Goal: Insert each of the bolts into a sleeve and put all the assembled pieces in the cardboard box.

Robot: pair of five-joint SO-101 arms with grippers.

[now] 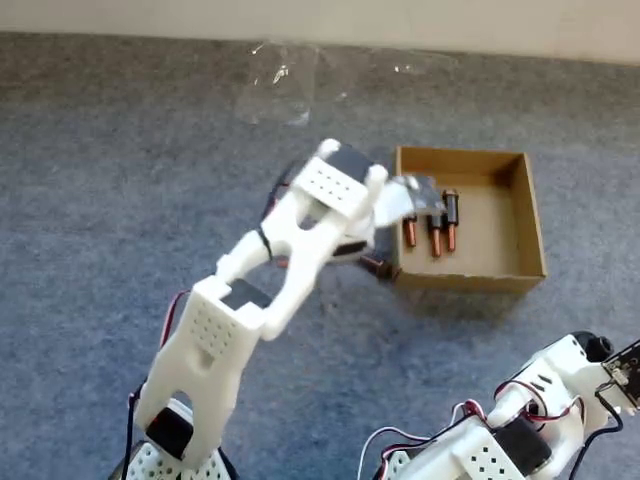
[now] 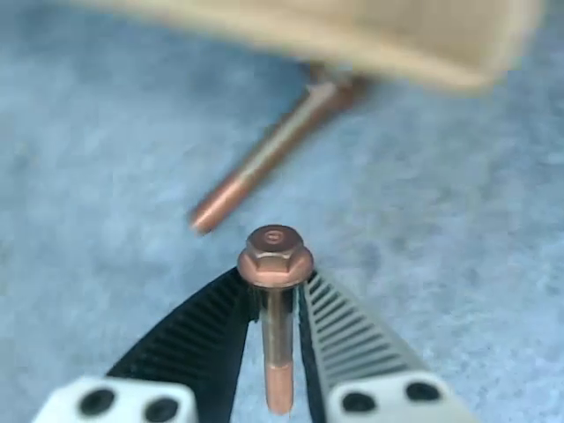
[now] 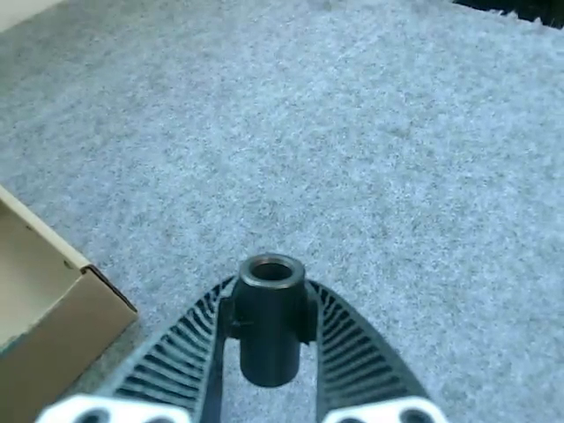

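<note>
Our left fingers are clamped on a copper bolt near the cardboard box; our right fingers pinch a black sleeve near that box's corner.

White perforated arms, black ribbed fingers (red and black cables)
</note>
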